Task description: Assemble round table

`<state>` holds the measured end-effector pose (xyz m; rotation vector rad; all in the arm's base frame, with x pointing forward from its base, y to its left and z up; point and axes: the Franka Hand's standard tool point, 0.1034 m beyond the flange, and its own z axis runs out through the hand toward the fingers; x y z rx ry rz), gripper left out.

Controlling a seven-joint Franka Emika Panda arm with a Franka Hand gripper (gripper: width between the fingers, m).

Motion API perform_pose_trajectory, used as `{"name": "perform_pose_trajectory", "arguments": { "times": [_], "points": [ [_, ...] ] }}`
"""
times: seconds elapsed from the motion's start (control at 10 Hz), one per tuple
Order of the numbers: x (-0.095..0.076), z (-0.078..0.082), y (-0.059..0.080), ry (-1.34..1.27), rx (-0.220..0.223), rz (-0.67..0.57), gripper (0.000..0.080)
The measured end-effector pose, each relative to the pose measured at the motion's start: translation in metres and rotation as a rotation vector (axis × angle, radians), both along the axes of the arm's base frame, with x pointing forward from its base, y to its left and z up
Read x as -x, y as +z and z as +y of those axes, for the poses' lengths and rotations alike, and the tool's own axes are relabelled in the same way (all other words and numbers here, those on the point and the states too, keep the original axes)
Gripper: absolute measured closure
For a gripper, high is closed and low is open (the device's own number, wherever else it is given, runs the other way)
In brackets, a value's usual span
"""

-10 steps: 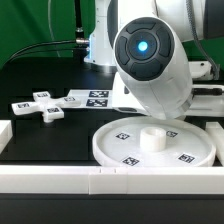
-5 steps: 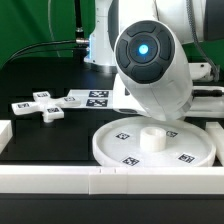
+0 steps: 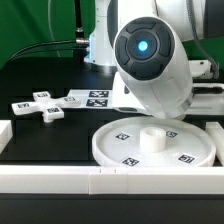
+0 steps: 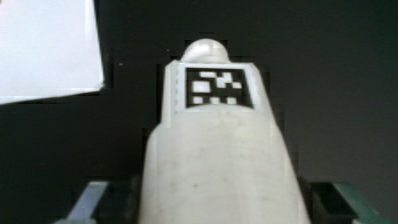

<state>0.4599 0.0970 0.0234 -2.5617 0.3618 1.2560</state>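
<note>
The large round disc [image 3: 118,143] lies flat near the front of the table, with a short hub [image 3: 152,137] at its centre. The cross-shaped foot [image 3: 42,106] lies on the black table at the exterior view's left. In the wrist view the white cylinder leg [image 4: 221,140], with a tag near its rounded tip, runs out from between the jaws. My gripper [image 4: 217,205] is shut on the leg, with a finger [image 4: 86,200] on each side. In the exterior view the arm's body hides the gripper and the leg.
The marker board [image 3: 92,99] lies behind the disc, beside the foot. White border rails run along the front [image 3: 60,178] and both sides [image 3: 4,135]. The arm's large body [image 3: 150,60] hangs above the disc's far edge. A white surface [image 4: 45,50] shows in the wrist view.
</note>
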Motion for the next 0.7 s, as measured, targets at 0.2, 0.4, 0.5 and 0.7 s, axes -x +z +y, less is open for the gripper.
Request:
{"name": "perform_pose_trajectory", "arguments": {
  "times": [0.2,0.4,0.5,0.7],
  "points": [
    [-0.005,-0.003,0.039,0.014,-0.022,0.025,0.0393],
    [-0.016,-0.003,0.049,0.014,-0.021,-0.006,0.0392],
    [-0.019,-0.003,0.047,0.010,-0.014,-0.028,0.0392],
    [-0.020,-0.004,0.046,0.014,-0.017,-0.042,0.0392]
  ]
}}
